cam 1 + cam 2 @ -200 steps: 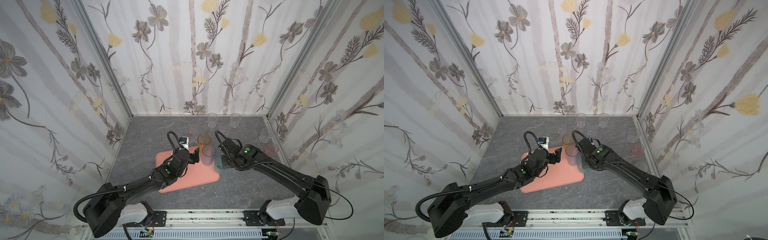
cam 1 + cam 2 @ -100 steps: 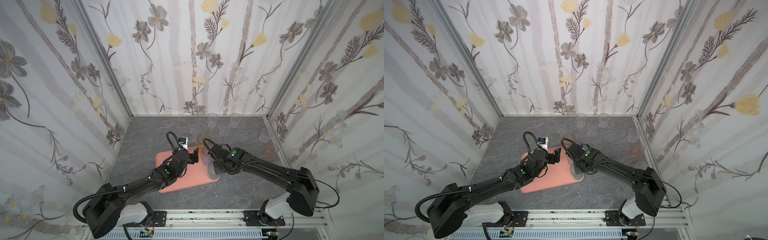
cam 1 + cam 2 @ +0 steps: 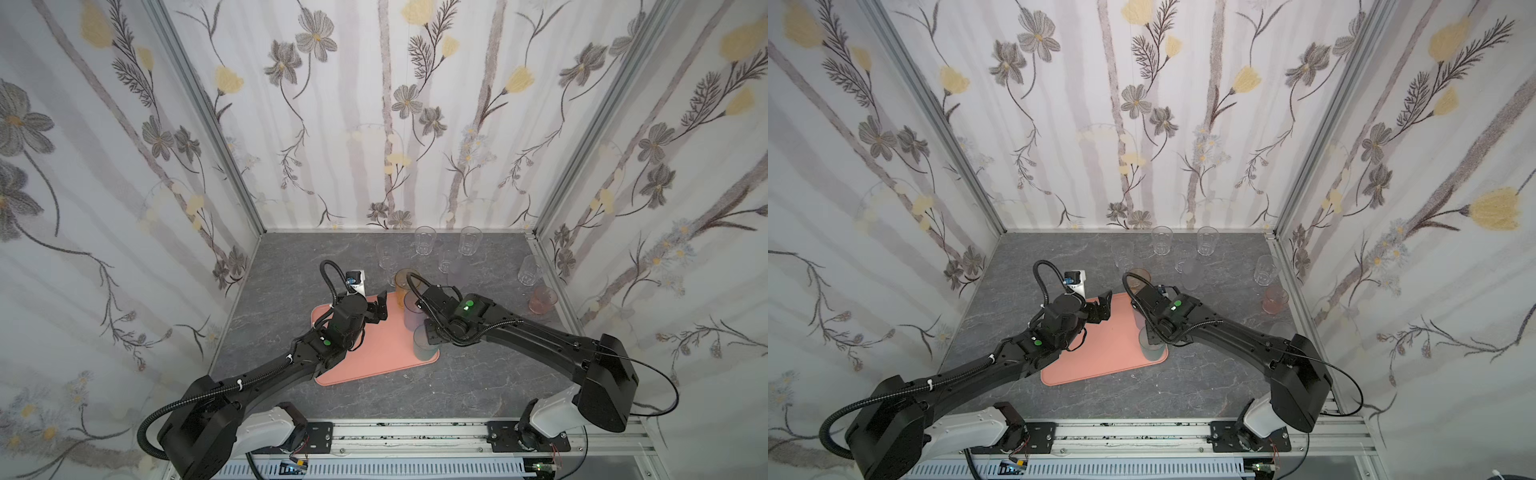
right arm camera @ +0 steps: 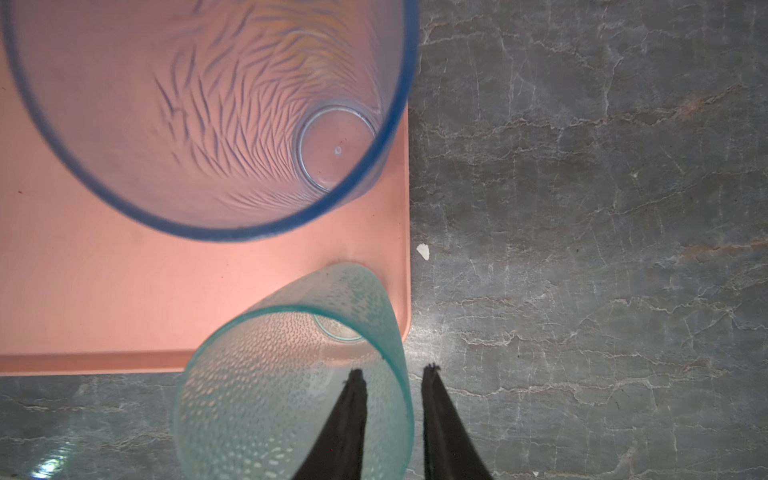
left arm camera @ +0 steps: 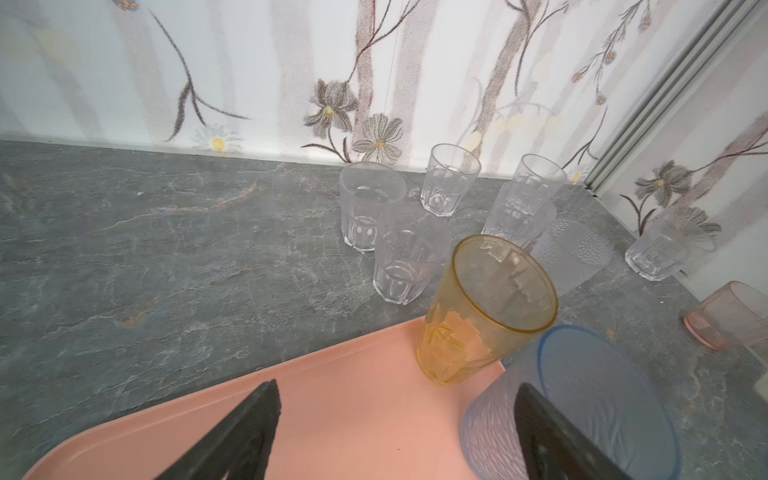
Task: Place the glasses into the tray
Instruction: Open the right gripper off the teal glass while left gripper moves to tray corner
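Observation:
The salmon-pink tray lies mid-table. Three tinted glasses stand along its right side: an amber one at the far corner, a blue-purple one in the middle, and a teal one at the near corner. My right gripper straddles the teal glass's rim, one finger inside and one outside, slightly open and clear of the wall. My left gripper hovers wide open over the tray's far part, holding nothing.
Several clear glasses stand near the back wall, with a frosted one among them. Another clear glass and a short pink one stand by the right wall. The tray's left half is bare.
My right arm swung left from beside the tray, bringing the teal glass onto the tray's near right corner, and its jaws have parted. The left arm has moved slightly left.

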